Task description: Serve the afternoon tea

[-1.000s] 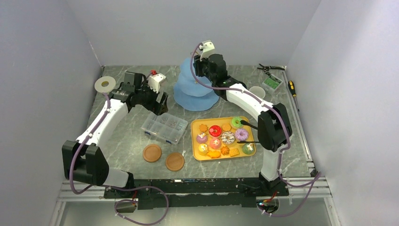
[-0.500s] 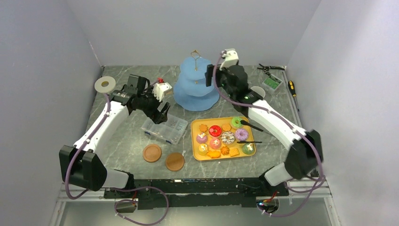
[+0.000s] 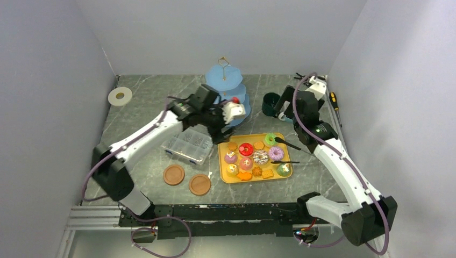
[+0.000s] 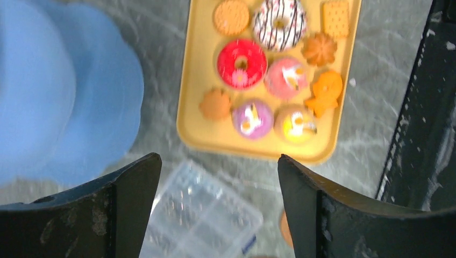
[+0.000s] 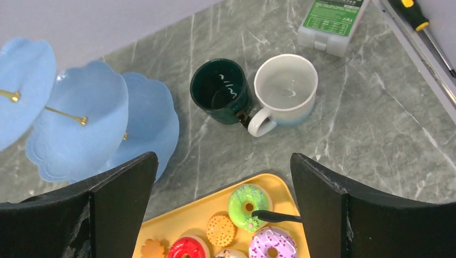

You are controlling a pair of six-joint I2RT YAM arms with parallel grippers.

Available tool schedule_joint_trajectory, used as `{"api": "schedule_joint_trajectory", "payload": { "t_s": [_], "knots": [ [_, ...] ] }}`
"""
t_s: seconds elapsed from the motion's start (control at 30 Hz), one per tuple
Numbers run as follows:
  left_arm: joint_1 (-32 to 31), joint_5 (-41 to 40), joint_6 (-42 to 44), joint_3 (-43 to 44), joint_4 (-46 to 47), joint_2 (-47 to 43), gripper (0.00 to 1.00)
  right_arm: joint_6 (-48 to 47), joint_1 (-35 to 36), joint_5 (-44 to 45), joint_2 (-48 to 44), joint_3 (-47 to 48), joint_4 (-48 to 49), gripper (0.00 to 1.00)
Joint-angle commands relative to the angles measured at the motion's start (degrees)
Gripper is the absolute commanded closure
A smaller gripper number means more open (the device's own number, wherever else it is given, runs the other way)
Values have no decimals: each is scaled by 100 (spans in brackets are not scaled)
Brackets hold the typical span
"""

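Observation:
The light-blue three-tier stand (image 3: 226, 88) with its gold loop stands at the back centre, and its tiers (image 5: 80, 123) look bare. Several toy doughnuts, biscuits and cakes lie on a yellow tray (image 3: 225, 141); a red doughnut (image 4: 241, 63) and a green doughnut (image 5: 248, 200) are among them. A dark-green mug (image 5: 220, 91) and a white mug (image 5: 285, 88) stand side by side right of the stand. My left gripper (image 3: 219, 130) hangs open over the tray's far-left corner (image 4: 193, 80). My right gripper (image 3: 283, 105) is open above the mugs, holding nothing.
Black tongs (image 3: 287, 143) lie across the tray's right side. A clear compartment box (image 3: 188, 145) sits left of the tray, with two brown coasters (image 3: 173, 174) nearer me. A white ring (image 3: 120, 96) lies far left. A green-labelled case (image 5: 333, 19) and a screwdriver (image 5: 419, 21) are at the back right.
My right gripper came off the stand's top, opened and swung right over the mugs. My left arm swept right from beside the clear box to the tray's far-left corner.

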Motion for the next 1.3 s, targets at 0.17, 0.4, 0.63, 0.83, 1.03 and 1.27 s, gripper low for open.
{"api": "schedule_joint_trajectory", "payload": {
  "t_s": [0.17,0.4,0.63,0.83,1.03,1.27],
  "knots": [
    [-904,77,-348,1521,1780,2337,26,289,-346,403,-231,676,-595,0],
    [-1337,309,-570,2654,2587,3773,24,151,-538,632,-556,627,-569,0],
    [-1577,545,-537,3166,2887,4415,24,93,-561,570,-935,369,-505,0],
    [-1638,630,-618,3154,3128,4624,26,-3,-573,499,-1087,244,-437,0],
    [-1639,695,-567,3204,3327,4793,27,5,-615,356,-1261,165,-430,1],
    [-1641,1160,-378,3213,3397,4936,52,-39,-647,156,-1365,200,-509,3]
  ]
}}
